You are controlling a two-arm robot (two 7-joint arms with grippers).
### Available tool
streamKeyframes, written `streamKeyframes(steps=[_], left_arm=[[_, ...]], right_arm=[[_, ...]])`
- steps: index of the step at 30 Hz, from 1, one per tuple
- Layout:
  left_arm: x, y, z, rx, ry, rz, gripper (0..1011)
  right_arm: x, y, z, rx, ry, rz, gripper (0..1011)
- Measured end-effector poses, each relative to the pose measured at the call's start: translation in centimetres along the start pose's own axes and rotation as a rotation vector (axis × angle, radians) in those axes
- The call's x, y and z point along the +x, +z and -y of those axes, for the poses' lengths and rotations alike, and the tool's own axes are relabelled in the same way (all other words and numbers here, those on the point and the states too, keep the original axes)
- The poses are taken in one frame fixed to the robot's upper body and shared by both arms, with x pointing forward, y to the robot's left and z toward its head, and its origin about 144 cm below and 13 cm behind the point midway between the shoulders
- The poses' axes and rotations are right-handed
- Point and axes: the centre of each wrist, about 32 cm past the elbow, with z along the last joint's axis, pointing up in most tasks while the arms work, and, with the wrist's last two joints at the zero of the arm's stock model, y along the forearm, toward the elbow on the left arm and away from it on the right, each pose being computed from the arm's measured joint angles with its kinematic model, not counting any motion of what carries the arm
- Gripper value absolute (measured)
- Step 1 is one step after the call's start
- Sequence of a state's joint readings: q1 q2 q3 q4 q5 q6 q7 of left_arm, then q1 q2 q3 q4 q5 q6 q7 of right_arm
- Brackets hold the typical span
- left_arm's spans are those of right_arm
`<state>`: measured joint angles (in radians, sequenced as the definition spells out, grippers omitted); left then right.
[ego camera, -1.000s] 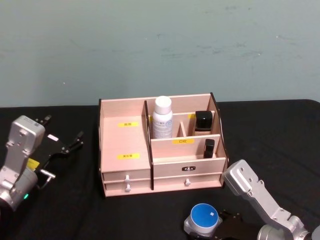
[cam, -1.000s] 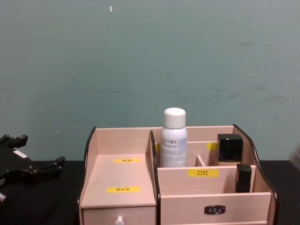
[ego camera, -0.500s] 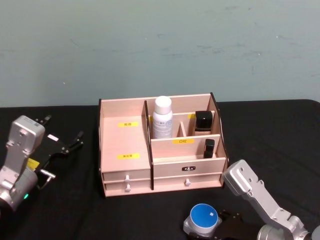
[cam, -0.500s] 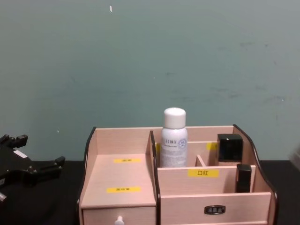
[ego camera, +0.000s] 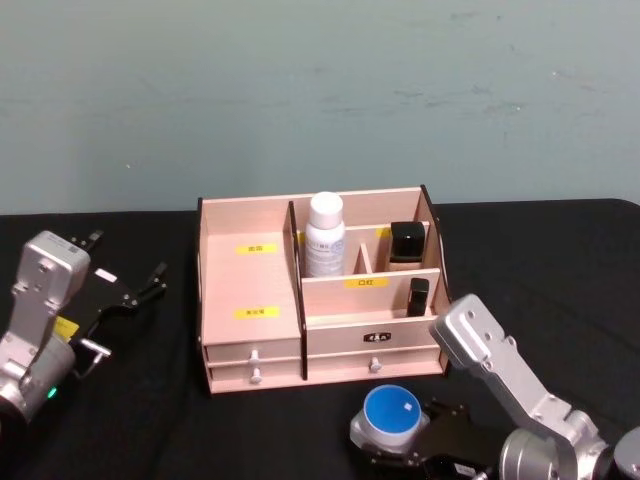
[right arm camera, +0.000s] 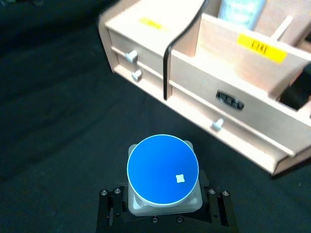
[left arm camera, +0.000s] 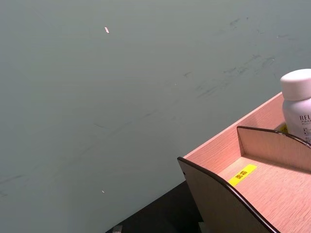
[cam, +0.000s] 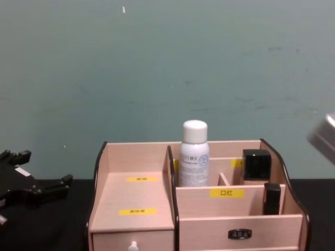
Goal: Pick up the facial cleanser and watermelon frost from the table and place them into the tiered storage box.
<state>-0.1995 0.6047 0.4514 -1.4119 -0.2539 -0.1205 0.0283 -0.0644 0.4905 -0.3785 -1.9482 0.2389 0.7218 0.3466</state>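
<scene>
Right gripper is clamped on the blue-lidded jar, one black finger pressed to each side. The jar is held near-right a little above the black table, just in front of the tiered storage box by its right drawers. We take it for one of the two task items but can't tell which.

Left gripper is parked far left with its fingers apart.

Step in hand, as we read it: carry the jar to the box. We'd:
- lift straight up first and clear the drawer knobs and front wall
- keep the lid level
- aim for the bare left stepped bay, since the right bays hold the white bottle and black items
- stay off the black-edged divider
- release only once it's seated
</scene>
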Motion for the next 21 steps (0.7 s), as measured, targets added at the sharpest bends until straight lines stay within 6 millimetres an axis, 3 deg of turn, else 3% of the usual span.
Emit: streamKeyframes(steps=[21], left_arm=[[0.0,0.0,0.0,0.0,0.0,0.0,1010]], right_arm=[[-1.9,7.6,-0.4,0.05,0.011,0.102,817]])
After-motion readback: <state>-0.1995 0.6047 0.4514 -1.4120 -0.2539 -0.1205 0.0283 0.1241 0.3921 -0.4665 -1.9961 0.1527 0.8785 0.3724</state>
